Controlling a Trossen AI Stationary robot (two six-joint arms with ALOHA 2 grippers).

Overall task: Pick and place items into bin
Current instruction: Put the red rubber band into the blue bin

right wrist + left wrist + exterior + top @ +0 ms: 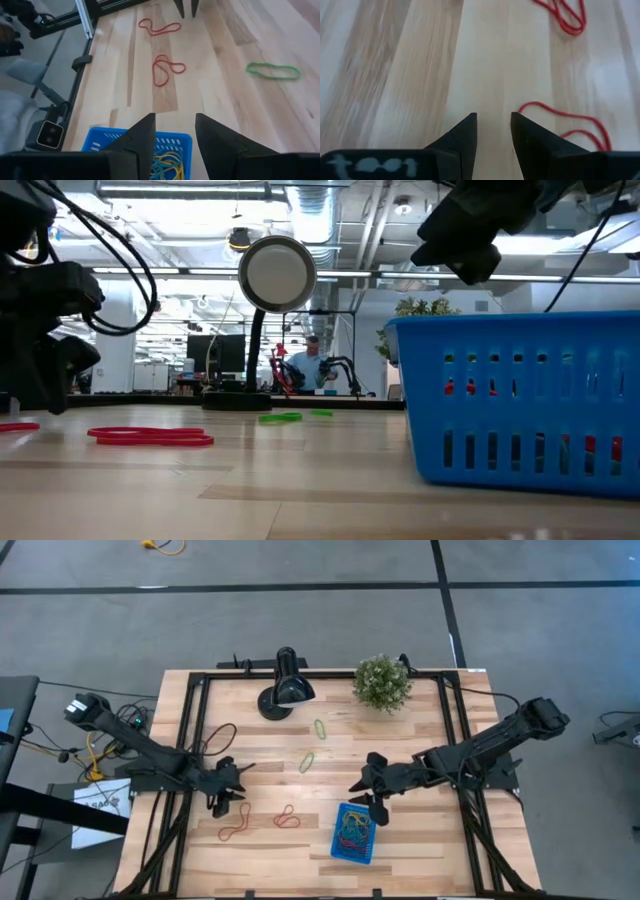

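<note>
The blue bin (353, 833) sits near the table's near edge and holds several coloured bands (165, 165). My right gripper (378, 808) hovers open over the bin's far rim (131, 141), holding nothing. My left gripper (225, 802) is open and low over the wood, with a red band (568, 121) lying flat just beside its fingertips, untouched. A second red band (287, 818) lies between that band and the bin. Two green bands (308, 761) (320, 728) lie flat farther back. In the low view the bin (520, 400) fills the right side, and a red band (150, 437) lies left of it.
A black lamp (285, 690) and a green plant (382, 682) stand at the table's far edge. A black cable loop (215, 737) lies at far left. Black frame rails run along the table's left and right sides. Bare wood lies between the two grippers.
</note>
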